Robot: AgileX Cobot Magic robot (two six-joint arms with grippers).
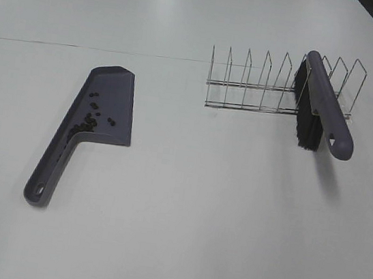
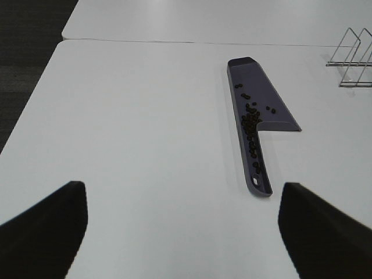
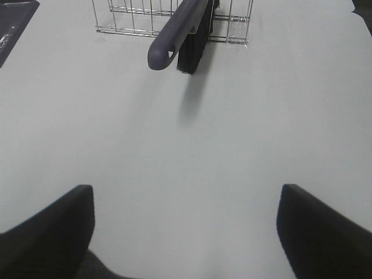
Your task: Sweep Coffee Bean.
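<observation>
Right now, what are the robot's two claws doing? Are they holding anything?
Left gripper: open, holding nothing, apart from the dustpan.
Right gripper: open, holding nothing, apart from the brush.

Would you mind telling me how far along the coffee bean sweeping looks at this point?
It looks essentially finished. The coffee beans lie in the dustpan, mostly along its handle-side wall, and I see none loose on the table. The brush is parked in the wire rack. Nothing is in hand: the left claw and right claw are open and empty, away from both tools.
</observation>
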